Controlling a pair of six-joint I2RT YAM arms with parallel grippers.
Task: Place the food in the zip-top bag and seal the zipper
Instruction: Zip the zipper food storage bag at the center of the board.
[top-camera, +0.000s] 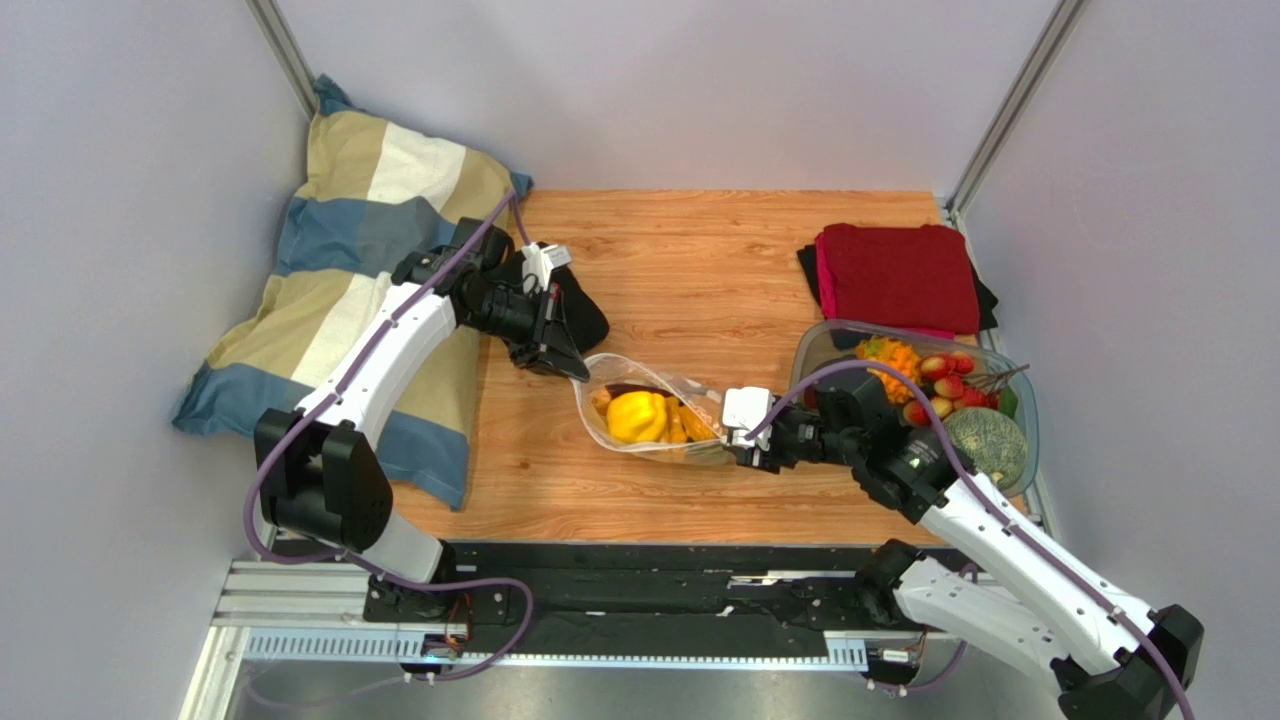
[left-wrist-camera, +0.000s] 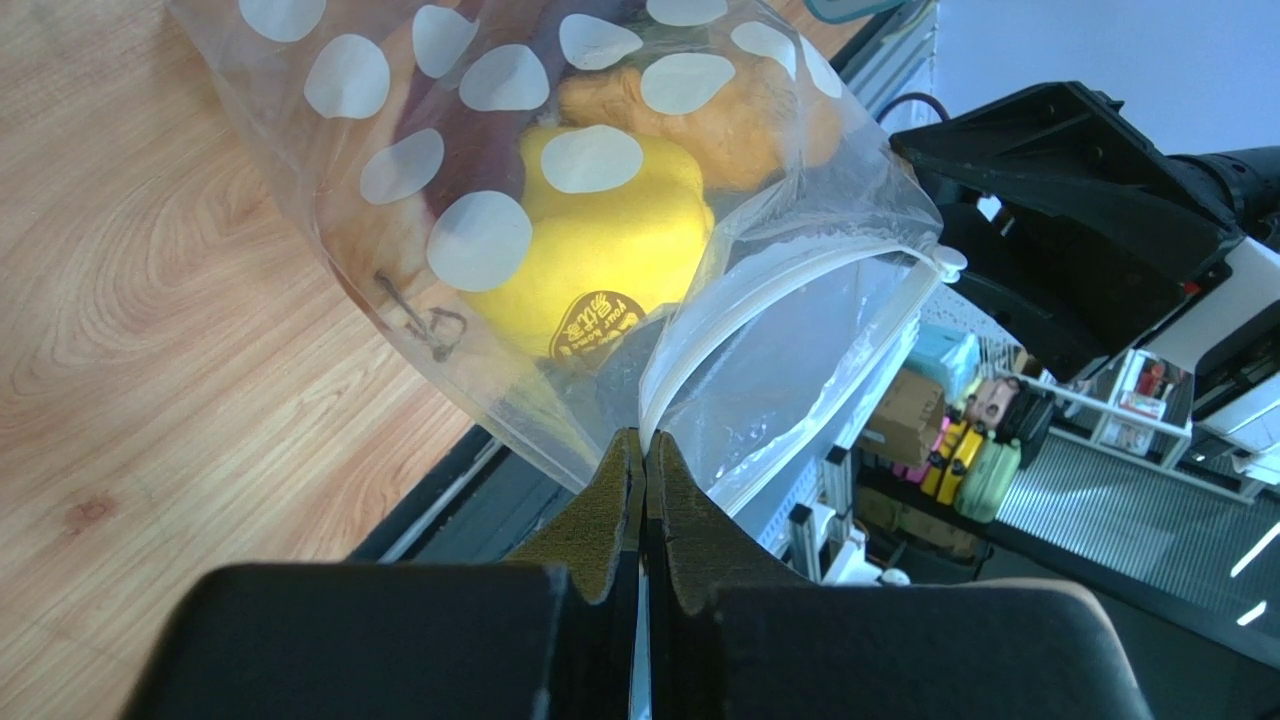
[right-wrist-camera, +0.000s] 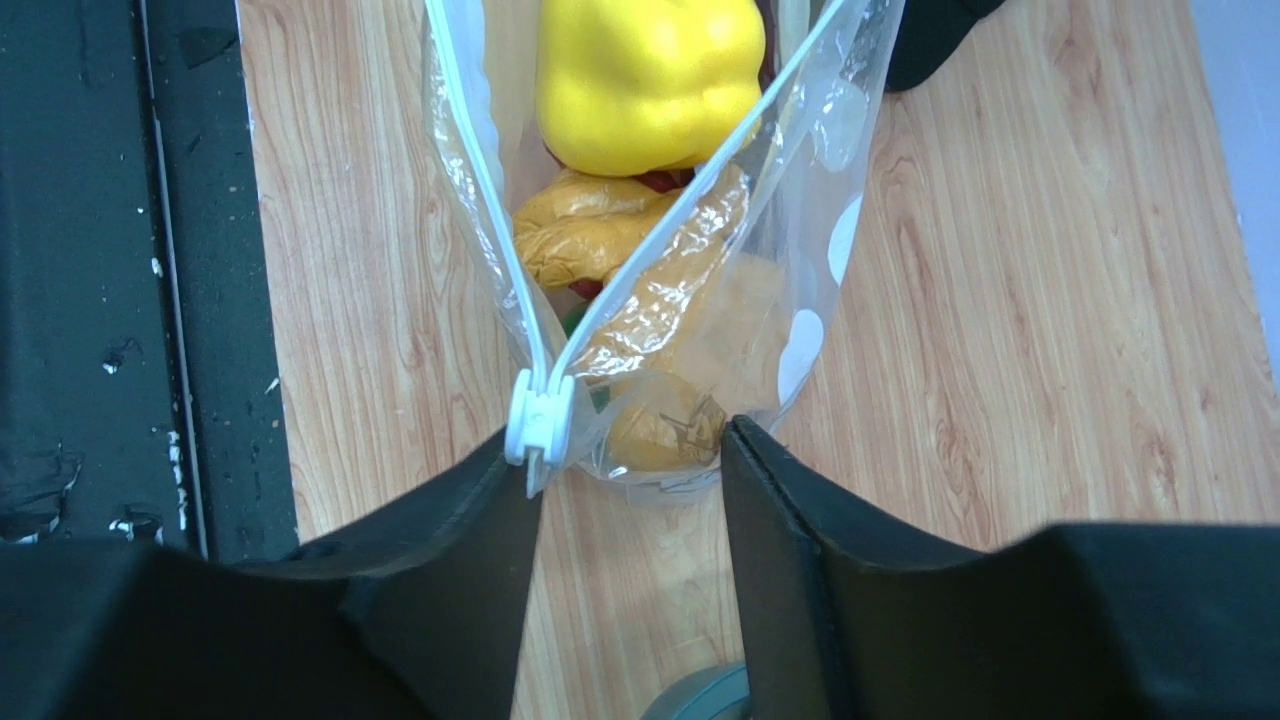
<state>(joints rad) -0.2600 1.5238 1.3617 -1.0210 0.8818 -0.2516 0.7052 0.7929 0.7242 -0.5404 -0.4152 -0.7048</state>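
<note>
Running left-right across the table, zipper (right-wrist-camera: 484, 195) lay open: left gripper (left-wrist-camera: 643, 480) clamped its left end, right gripper (right-wrist-camera: 631, 495) gaped astride the slider (right-wrist-camera: 537, 428).

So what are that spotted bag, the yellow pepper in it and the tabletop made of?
The zip-top bag looks like thin, clear, glossy plastic film: it crinkles, and what's inside shows through between white dots. The yellow pepper looks like smooth, slightly shiny plastic or foam; I can't tell which. The table shows wood grain with a matte finish, possibly laminate.
</note>
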